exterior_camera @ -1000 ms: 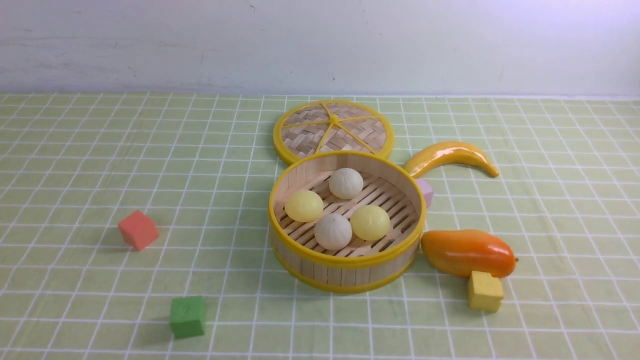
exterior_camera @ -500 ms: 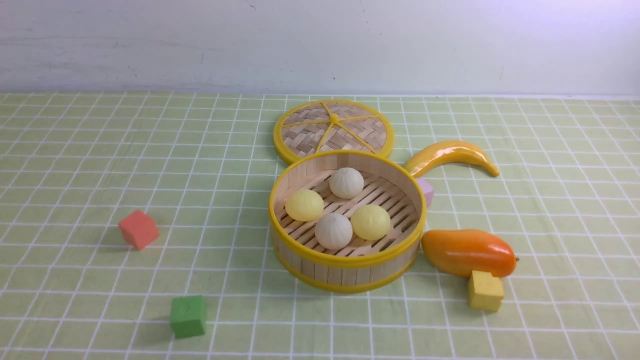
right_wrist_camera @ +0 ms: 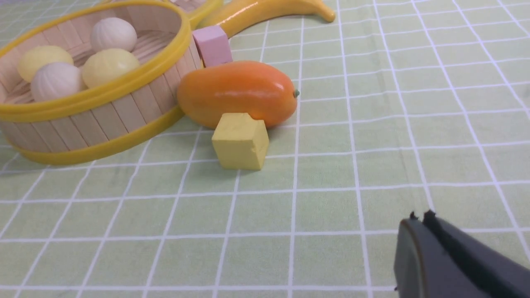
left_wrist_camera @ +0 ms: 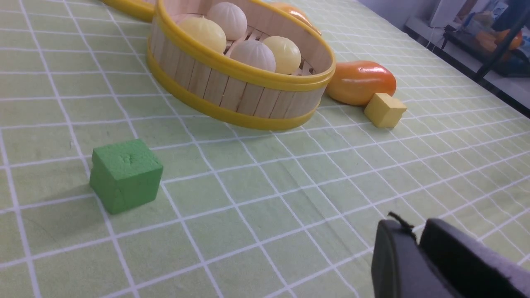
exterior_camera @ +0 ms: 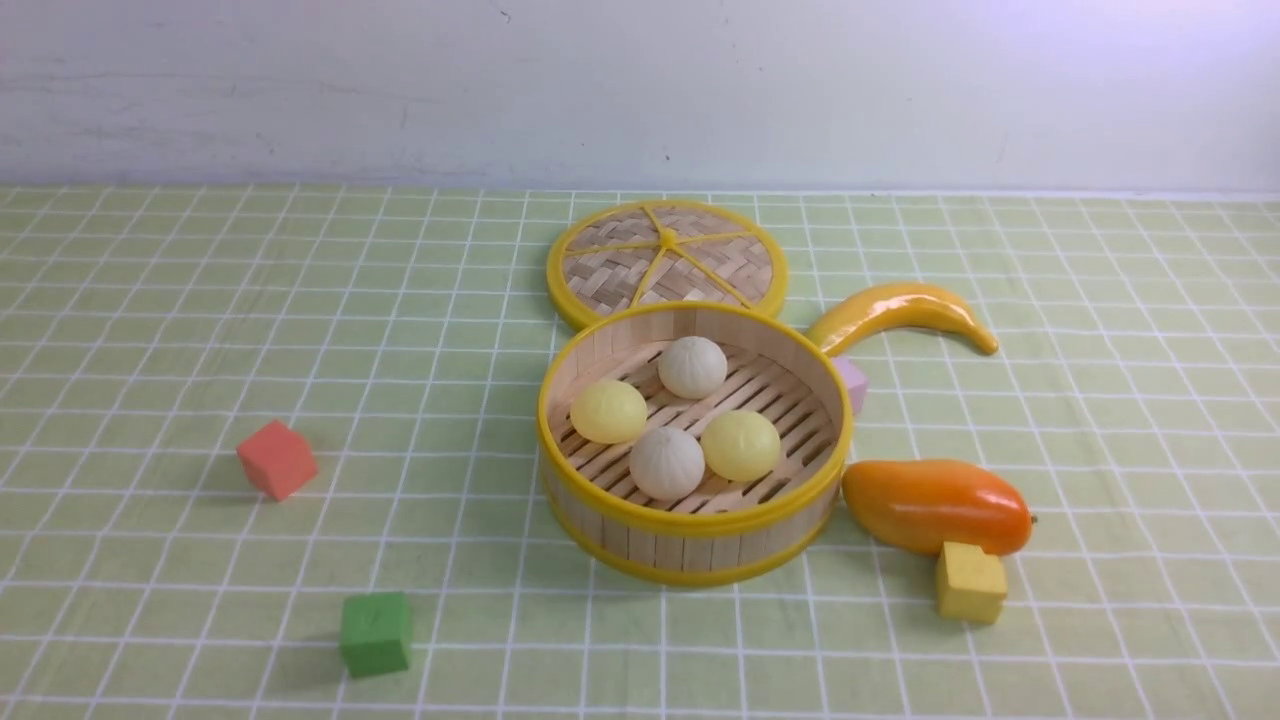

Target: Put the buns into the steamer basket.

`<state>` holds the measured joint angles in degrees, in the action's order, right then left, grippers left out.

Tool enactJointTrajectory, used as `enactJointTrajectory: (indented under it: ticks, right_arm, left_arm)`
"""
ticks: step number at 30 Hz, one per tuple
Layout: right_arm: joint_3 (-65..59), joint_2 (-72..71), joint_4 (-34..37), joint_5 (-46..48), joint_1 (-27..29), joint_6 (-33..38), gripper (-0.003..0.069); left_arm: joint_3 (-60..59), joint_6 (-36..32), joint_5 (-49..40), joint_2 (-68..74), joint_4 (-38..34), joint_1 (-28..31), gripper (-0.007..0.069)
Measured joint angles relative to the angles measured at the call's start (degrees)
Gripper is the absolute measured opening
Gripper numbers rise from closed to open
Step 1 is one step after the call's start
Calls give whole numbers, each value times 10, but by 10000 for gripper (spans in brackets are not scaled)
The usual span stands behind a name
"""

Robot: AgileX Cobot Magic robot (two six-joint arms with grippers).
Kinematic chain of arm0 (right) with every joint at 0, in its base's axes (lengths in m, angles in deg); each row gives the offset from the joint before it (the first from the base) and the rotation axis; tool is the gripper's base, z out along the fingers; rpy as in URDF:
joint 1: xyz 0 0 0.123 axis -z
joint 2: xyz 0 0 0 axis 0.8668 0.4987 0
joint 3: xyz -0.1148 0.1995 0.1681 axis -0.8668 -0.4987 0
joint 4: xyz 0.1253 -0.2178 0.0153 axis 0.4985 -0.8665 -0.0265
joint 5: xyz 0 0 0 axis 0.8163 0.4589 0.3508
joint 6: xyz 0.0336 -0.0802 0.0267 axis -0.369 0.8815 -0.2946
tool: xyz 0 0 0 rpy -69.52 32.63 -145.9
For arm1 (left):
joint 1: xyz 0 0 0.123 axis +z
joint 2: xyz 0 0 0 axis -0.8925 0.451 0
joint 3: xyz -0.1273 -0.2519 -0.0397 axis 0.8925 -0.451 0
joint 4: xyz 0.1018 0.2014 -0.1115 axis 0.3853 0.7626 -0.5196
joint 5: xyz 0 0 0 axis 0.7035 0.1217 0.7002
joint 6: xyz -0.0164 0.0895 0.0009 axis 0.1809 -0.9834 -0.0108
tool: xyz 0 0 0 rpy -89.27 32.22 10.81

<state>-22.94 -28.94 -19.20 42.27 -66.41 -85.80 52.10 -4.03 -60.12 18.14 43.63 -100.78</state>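
The steamer basket (exterior_camera: 690,545) stands mid-table. Inside it lie two pale yellow buns (exterior_camera: 608,411) (exterior_camera: 740,444) and two off-white buns (exterior_camera: 692,366) (exterior_camera: 667,463). The basket also shows in the left wrist view (left_wrist_camera: 232,89) and the right wrist view (right_wrist_camera: 95,120), with the buns in it. My left gripper (left_wrist_camera: 416,234) is shut and empty, low over the cloth, well short of the basket. My right gripper (right_wrist_camera: 419,219) is shut and empty, near the front of the table, apart from the basket. Neither gripper shows in the front view.
The woven lid (exterior_camera: 667,259) lies behind the basket. A banana (exterior_camera: 900,310), pink cube (exterior_camera: 851,384), orange mango (exterior_camera: 935,504) and yellow cube (exterior_camera: 970,582) sit right of the basket. A red cube (exterior_camera: 277,459) and green cube (exterior_camera: 376,632) lie to its left.
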Motion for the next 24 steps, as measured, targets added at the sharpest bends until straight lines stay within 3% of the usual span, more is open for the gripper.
enactJointTrajectory:
  ticks: [9, 14, 16, 17, 19, 22, 24]
  right_arm:
    - [0, 0, 0, 0, 0, 0, -2]
    - [0, 0, 0, 0, 0, 0, 1]
    - [0, 0, 0, 0, 0, 0, 1]
    - [0, 0, 0, 0, 0, 0, 3]
    - [0, 0, 0, 0, 0, 0, 4]
    - [0, 0, 0, 0, 0, 0, 8]
    - [0, -1, 0, 1, 0, 0, 10]
  left_arm:
    - [0, 0, 1, 0, 4, 0, 92]
    - [-8, 0, 48, 0, 59, 24, 83]
    - [-9, 0, 80, 0, 69, 71, 61]
    - [-10, 2, 100, -1, 63, 133, 33]
    - [-12, 12, 100, -8, 56, 187, -1]
    - [-14, 34, 56, -27, 54, 256, -13]
    - [-16, 41, -28, -29, 64, 278, -13]
